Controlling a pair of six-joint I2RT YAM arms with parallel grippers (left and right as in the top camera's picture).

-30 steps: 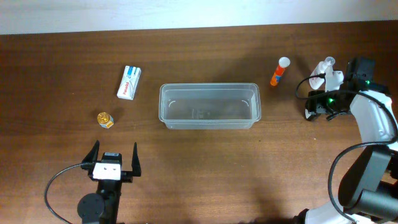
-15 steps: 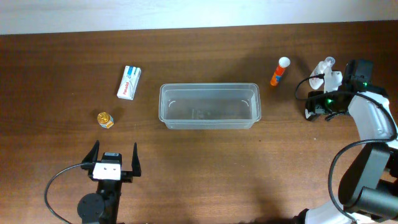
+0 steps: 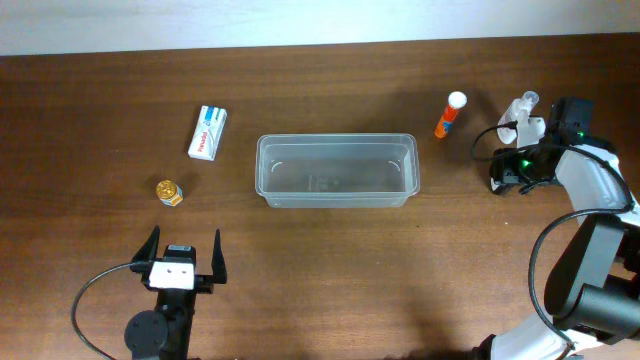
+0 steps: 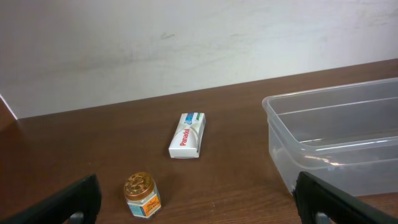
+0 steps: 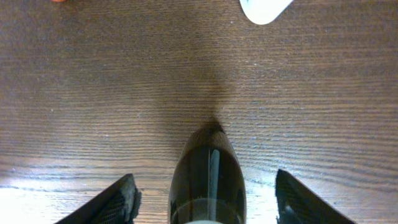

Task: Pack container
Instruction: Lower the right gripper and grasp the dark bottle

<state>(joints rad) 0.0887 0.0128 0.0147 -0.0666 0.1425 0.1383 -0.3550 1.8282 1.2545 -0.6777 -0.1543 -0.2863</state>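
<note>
The clear container point(image 3: 336, 170) sits mid-table, with nothing in it that I can see; its near corner shows in the left wrist view point(image 4: 336, 137). My right gripper point(image 3: 508, 172) is at the far right, open, its fingers point(image 5: 204, 179) on either side of a dark brown bottle point(image 5: 208, 177) without touching it. My left gripper point(image 3: 183, 258) is open and empty near the front left; in its wrist view point(image 4: 199, 205) it faces a small gold-lidded jar point(image 4: 142, 195) and a white Panadol box point(image 4: 188, 135).
The jar point(image 3: 169, 192) and the box point(image 3: 208, 132) lie left of the container. An orange glue stick with a white cap point(image 3: 450, 114) and a white spray bottle point(image 3: 522, 108) lie at the back right, close to my right gripper. A white wall borders the table's far edge.
My right wrist has lowered slightly over the dark bottle. The left arm and the objects have not moved.
</note>
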